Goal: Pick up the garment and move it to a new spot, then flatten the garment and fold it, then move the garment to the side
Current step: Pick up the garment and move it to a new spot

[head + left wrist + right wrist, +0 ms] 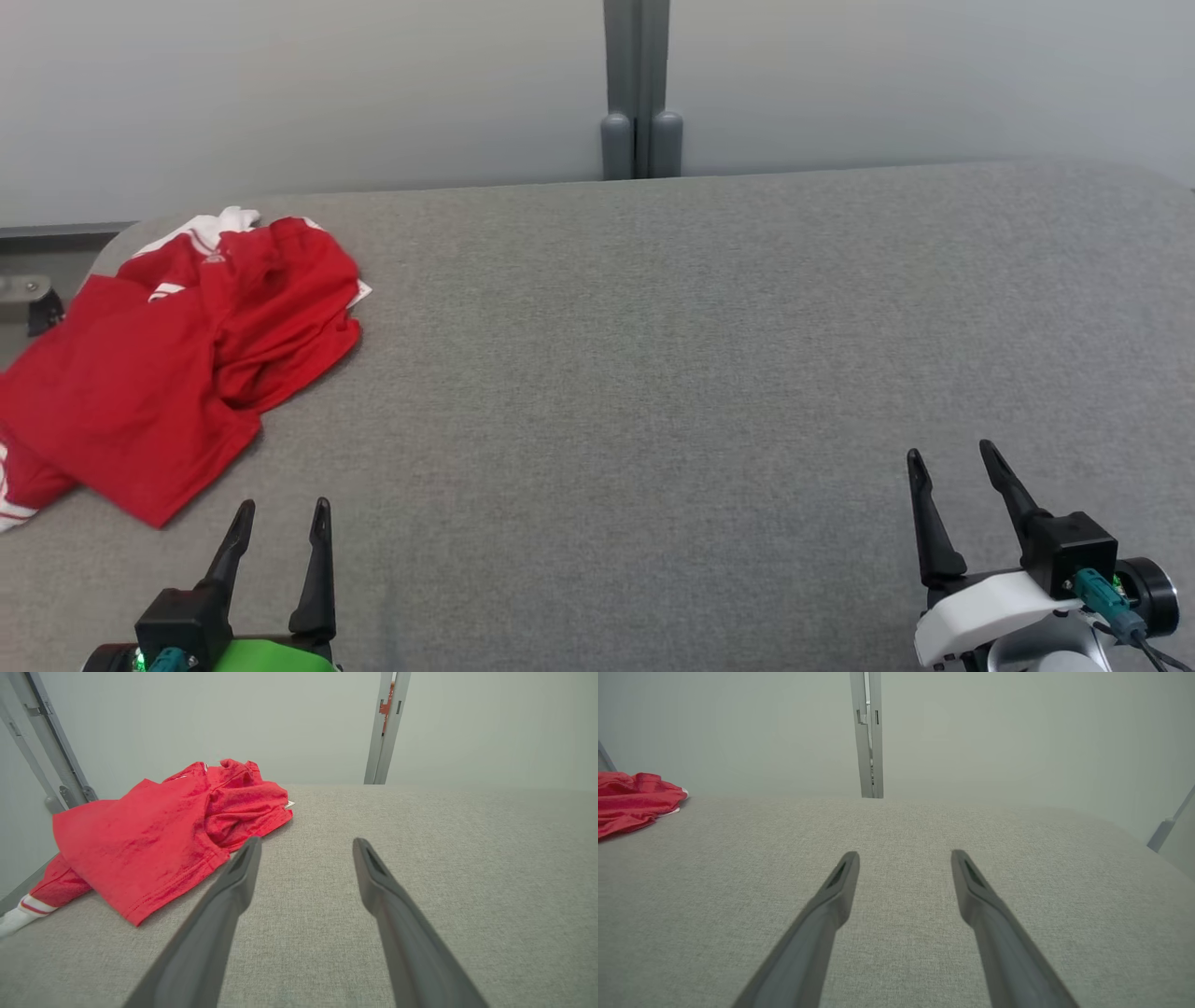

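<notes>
Head view showed you the red shirt (177,373) lying crumpled at the far left of the grey fabric-covered table (653,373), with its left side at the table's left edge. White trim with red stripes showed at the shirt's back end and on a cuff at the lower left. A flatter panel of red cloth lay on the near side, and bunched folds sat toward the back right.

Your left gripper (285,504) stood at the lower left, pointing away from you. It was spread wide with nothing between its jaws, near the shirt's closest corner but apart from it. Your right gripper (950,450) stood at the lower right, likewise spread wide and empty. It was well apart from the shirt, with bare table between them.

Left wrist view put the shirt (149,844) ahead and to the left of that gripper's fingers (233,891). One fingertip overlapped the shirt's hem in that picture, but you could not tell from it whether they touched.

Right wrist view had the shirt (630,802) at the far left edge, well apart from the open right gripper (904,853), which pointed across bare grey cloth.

A grey upright post (639,93) rose behind the table's far edge, against a pale wall (280,93).
</notes>
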